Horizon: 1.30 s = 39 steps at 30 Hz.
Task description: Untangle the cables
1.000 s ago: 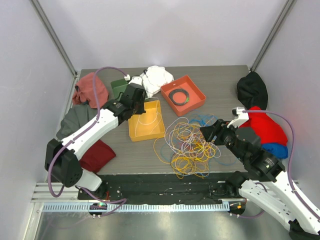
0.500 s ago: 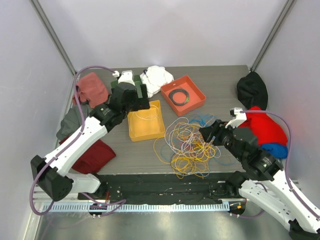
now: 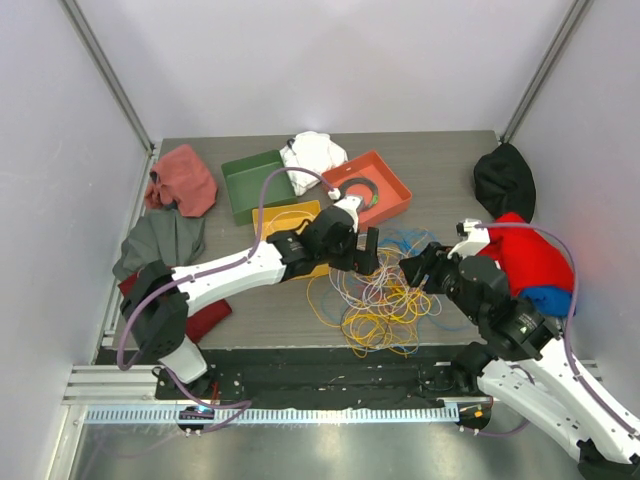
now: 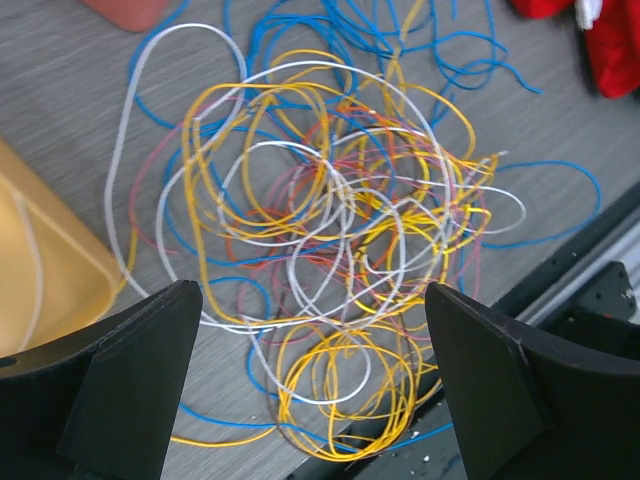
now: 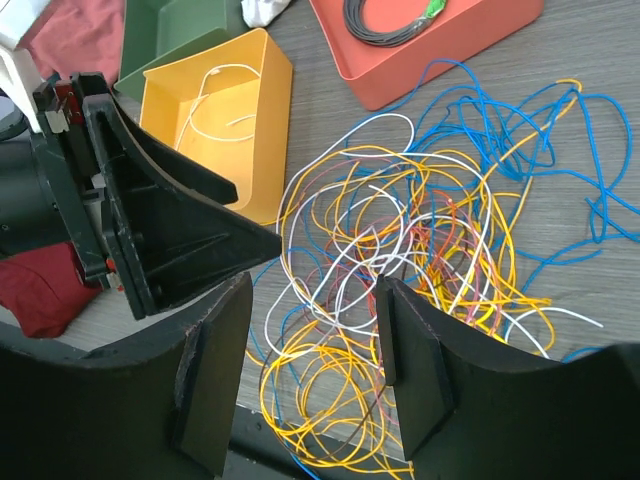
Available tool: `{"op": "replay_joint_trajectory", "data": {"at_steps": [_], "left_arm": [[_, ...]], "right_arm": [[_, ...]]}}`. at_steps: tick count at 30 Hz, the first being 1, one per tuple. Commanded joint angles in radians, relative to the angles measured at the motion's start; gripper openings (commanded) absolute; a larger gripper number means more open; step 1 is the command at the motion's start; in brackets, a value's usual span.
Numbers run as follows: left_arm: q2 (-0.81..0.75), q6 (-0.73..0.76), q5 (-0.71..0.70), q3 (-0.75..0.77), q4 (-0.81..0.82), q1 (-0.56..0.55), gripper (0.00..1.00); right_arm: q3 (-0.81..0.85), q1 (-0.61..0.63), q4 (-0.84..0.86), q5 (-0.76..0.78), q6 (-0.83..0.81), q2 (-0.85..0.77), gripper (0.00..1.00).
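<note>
Lying tangled under the spread left pincer [image 4: 318, 345]: the cables [image 4: 330, 225].

My claw [image 5: 312, 300] is open, nothing between the fingers [image 5: 215, 385], hanging over the cables [image 5: 440, 240]. Tangle is one loose heap on the grey surface [image 5: 570, 60]: yellow and white loops thickest mid-heap, pink mixed in, blue strands sprawling out to the right. Left claw [image 5: 250, 222] reaches in from the left, fingers spread, tip just beside the heap. Behind it: yellow tray [image 5: 272, 140] with one white cable [image 5: 215, 72] inside, green tray [image 5: 180, 30] beyond. Orange tray [image 5: 420, 65] holds a dark coil [image 5: 380, 38]. Red cloth [image 5: 70, 40] top left, darker red cloth [image 5: 35, 295] at left edge.
</note>
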Motion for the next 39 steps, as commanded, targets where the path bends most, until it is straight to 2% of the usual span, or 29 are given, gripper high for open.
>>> {"op": "replay_joint_trajectory", "data": {"at_steps": [1, 7, 11, 14, 20, 21, 23, 24, 26, 27, 33, 39], "left_arm": [[-0.021, 0.021, 0.135, 0.014, 0.144, -0.015, 1.0], [-0.004, 0.008, 0.196, -0.061, 0.216, -0.024, 1.0], [0.066, 0.002, 0.242, -0.055, 0.23, -0.029, 0.97], [0.123, -0.008, 0.272, -0.049, 0.246, -0.029, 0.92], [0.189, -0.011, 0.298, -0.031, 0.266, -0.031, 0.71], [0.189, -0.009, 0.296, -0.032, 0.266, -0.029, 0.61], [0.168, -0.005, 0.278, -0.038, 0.268, -0.029, 0.48], [0.15, 0.0, 0.266, -0.041, 0.266, -0.029, 0.33], [0.067, 0.012, 0.206, -0.063, 0.262, -0.029, 0.16], [0.032, 0.018, 0.186, -0.069, 0.257, -0.03, 0.01], [-0.203, 0.104, 0.037, -0.008, 0.136, -0.029, 0.0], [-0.341, 0.24, -0.113, 0.222, -0.045, -0.029, 0.0]], "right_arm": [[0.016, 0.003, -0.001, 0.035, 0.006, -0.022, 0.6], [-0.005, 0.004, 0.003, 0.035, 0.02, -0.032, 0.6], [-0.008, 0.004, 0.005, 0.032, 0.021, -0.034, 0.6], [0.004, 0.005, -0.002, 0.035, 0.018, -0.035, 0.6], [0.022, 0.003, -0.021, 0.043, 0.015, -0.045, 0.6], [0.022, 0.003, -0.025, 0.046, 0.014, -0.048, 0.6], [0.024, 0.005, -0.028, 0.047, 0.014, -0.049, 0.6], [0.025, 0.005, -0.029, 0.049, 0.014, -0.051, 0.6], [0.025, 0.005, -0.029, 0.047, 0.014, -0.054, 0.6], [0.025, 0.005, -0.031, 0.049, 0.014, -0.054, 0.6], [0.022, 0.005, -0.028, 0.049, 0.014, -0.055, 0.6], [0.018, 0.003, -0.018, 0.035, 0.021, -0.054, 0.6]]}}
